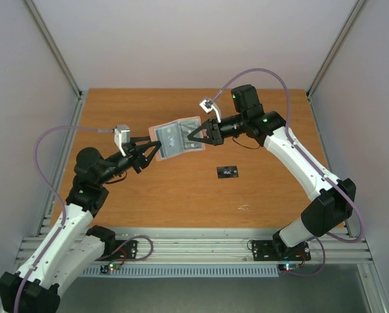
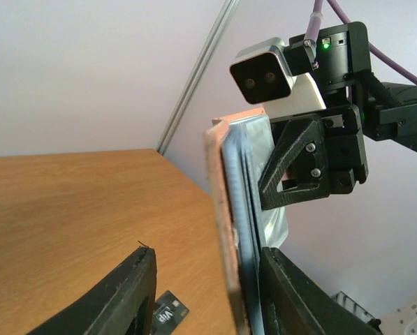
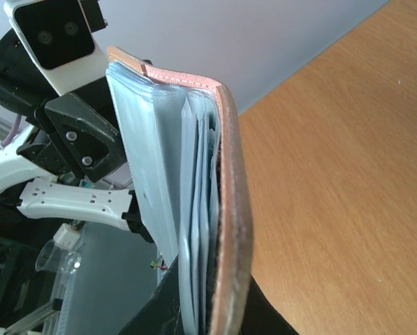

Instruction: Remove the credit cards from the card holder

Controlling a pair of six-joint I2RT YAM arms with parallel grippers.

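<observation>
From above, the open card holder (image 1: 175, 138) hangs between the left gripper (image 1: 152, 151) at 8 o'clock and the right gripper (image 1: 193, 135) at 3, with a black credit card (image 1: 227, 171) on the table (image 1: 181, 202) at 5. Left wrist: fingers (image 2: 299, 300) apart, only one touching the card holder. Right wrist: fingers (image 3: 166, 307) clamp its edge.

1. The card holder (image 1: 174, 139) hangs spread open above the far middle of the table (image 1: 181, 202).
2. The left gripper (image 1: 154, 151) is at the holder's left edge, which stands between its fingers.
3. The right gripper (image 1: 193, 135) clamps the holder's right edge.
4. One loose card (image 1: 227, 171) lies flat on the table, nearer than the holder, to its right and well apart.
</observation>
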